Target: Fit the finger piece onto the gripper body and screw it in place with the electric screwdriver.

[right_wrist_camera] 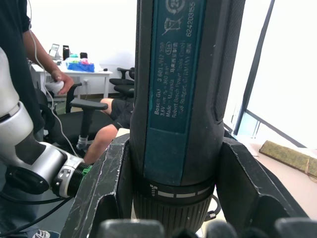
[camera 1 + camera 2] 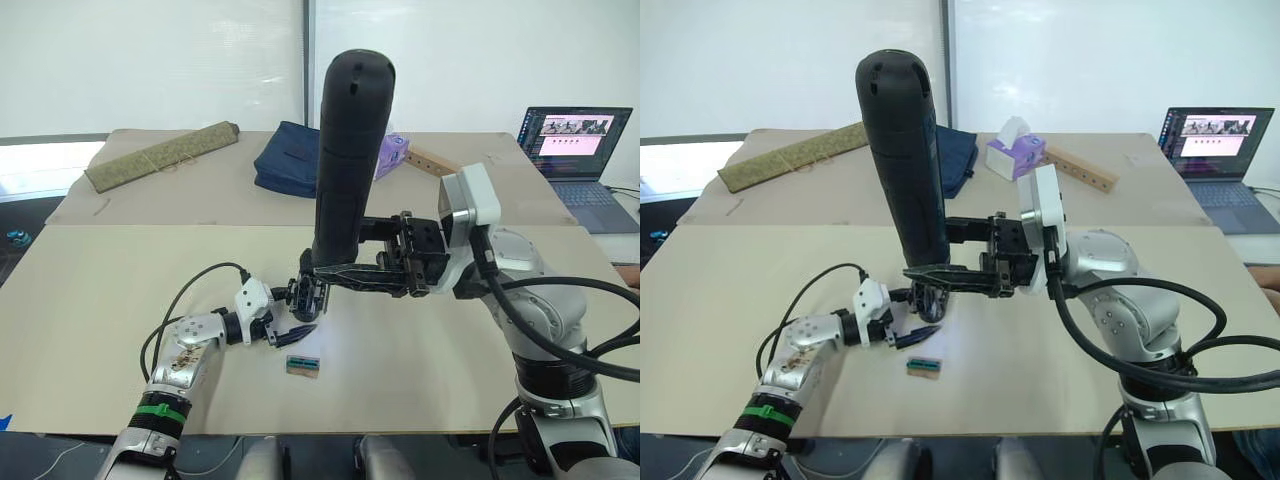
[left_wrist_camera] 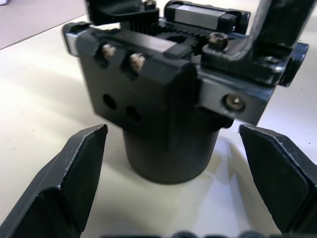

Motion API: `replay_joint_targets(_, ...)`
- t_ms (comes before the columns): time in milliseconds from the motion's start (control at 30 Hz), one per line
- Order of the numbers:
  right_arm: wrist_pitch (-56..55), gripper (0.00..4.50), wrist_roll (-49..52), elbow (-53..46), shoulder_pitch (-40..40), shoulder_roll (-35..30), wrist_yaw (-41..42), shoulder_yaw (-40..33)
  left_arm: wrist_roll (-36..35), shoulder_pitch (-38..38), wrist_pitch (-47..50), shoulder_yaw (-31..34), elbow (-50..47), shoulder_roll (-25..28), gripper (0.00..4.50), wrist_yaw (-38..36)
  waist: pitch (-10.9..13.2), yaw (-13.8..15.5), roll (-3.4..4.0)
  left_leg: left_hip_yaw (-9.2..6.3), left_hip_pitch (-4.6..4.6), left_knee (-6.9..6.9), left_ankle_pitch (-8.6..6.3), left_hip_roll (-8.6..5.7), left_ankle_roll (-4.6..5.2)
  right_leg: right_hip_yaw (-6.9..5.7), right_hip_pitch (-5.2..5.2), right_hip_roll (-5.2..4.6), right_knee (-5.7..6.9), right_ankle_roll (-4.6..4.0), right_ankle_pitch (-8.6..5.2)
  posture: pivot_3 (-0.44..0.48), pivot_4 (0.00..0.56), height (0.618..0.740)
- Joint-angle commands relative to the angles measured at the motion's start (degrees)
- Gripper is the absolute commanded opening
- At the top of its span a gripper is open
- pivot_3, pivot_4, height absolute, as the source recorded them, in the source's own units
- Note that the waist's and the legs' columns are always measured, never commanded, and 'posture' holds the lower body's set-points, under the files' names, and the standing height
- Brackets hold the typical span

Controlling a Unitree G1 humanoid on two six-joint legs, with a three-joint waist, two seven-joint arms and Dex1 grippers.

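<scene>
The right claw [image 2: 345, 275] grips the electric screwdriver [image 2: 348, 150] low on its barrel and holds it upright, long axis nearly vertical, rounded end up and bit end down over the gripper body [image 2: 307, 296]. That block stands on its round motor end at the middle of the desk [image 2: 100, 290], with the left claw [image 2: 290, 335] just to its near left, fingers spread and grasping nothing; in the left wrist view the body [image 3: 163, 99] stands between those parted fingers [image 3: 74, 173] without touching either. The left arm is the nearer one for steadying it. The finger piece cannot be singled out among the black parts. A small green-and-tan block [image 2: 303, 365] lies just near of the body; otherwise the surrounding desk offers open room, its edges well apart from the work.
</scene>
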Motion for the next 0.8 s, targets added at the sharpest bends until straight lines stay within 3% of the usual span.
replay_joint_targets(33, -1.0, 1.93, 0.5, -2.5, -0.4, -0.1, -0.3, -1.5, 1.0, -0.5, 0.3, -1.1, 1.2, -0.9, 4.24, 1.1, 0.0, 0.0, 0.0, 0.0, 0.0, 0.0, 0.0, 0.0, 0.0, 0.0, 0.01, 0.0, 0.0, 0.0, 0.0, 0.0, 0.15, 0.74)
replay_joint_targets(100, -1.0, 1.93, 0.4, -2.7, 0.0, -0.3, -0.3, -1.6, 1.4, -0.7, -0.1, -1.1, 2.2, -0.9, 3.65, 1.1, 0.0, 0.2, 0.0, 0.0, 0.01, 0.01, 0.0, 0.0, 0.0, 0.0, 0.02, -0.02, 0.0, 0.01, 0.0, 0.0, 0.15, 0.74)
replay_joint_targets(200, -1.0, 1.93, 0.4, -3.0, 0.6, -0.5, -0.2, -1.8, 1.4, -1.0, -0.6, -1.5, 3.2, -0.6, 2.28, -0.2, 0.0, 0.3, 0.0, -0.01, 0.03, 0.03, 0.0, -0.02, 0.0, 0.0, 0.05, -0.01, 0.0, 0.01, 0.0, 0.0, 0.15, 0.74)
replay_joint_targets(667, 2.4, 1.93, 4.1, -4.5, 1.2, -3.1, 0.0, -2.5, 2.1, -14.2, -9.6, -2.7, 21.8, 0.8, 2.27, -15.3, 0.0, 0.6, 0.0, 0.06, -0.02, 0.09, 0.0, -0.06, 0.01, -0.01, 0.05, 0.03, -0.01, 0.02, 0.0, 0.0, 0.15, 0.74)
replay_joint_targets(800, 2.8, 1.93, 4.2, -4.6, 0.9, -3.1, -0.4, -2.6, 4.8, -16.9, -13.9, -3.7, 26.9, 0.7, 2.27, -15.5, 0.0, 0.7, -0.01, 0.11, -0.04, 0.09, 0.0, -0.07, 0.01, -0.01, 0.05, 0.03, -0.02, 0.03, 0.0, 0.0, 0.15, 0.74)
